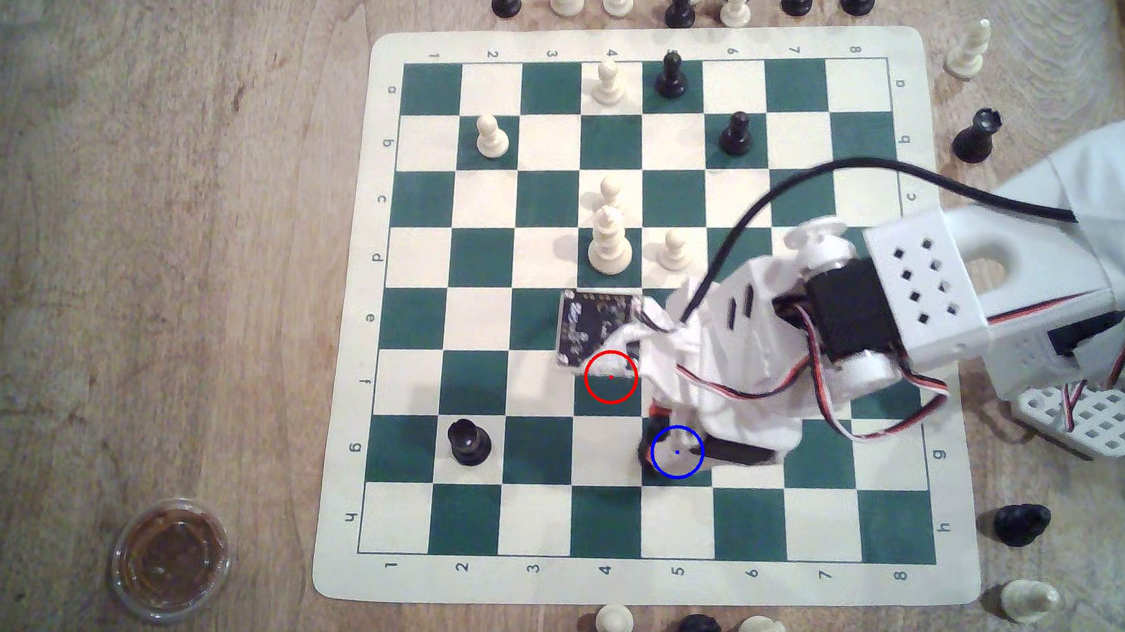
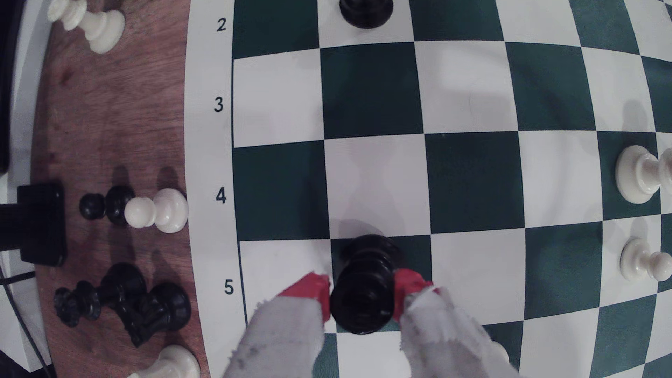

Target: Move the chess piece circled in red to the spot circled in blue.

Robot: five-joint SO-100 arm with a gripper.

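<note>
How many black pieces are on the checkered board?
4: black pawns on a5 and b6, crown-topped piece on g2, tall one held by the gripper. Arm may hide others.

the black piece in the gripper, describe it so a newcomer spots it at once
Start at the green and white chess mat and find the white arm's gripper over row 5. Between its red fingertips stands the tall glossy black chess piece, on the green square with the blue ring. Unlike the small black pawns, it is large, wide-based and clamped.
</note>
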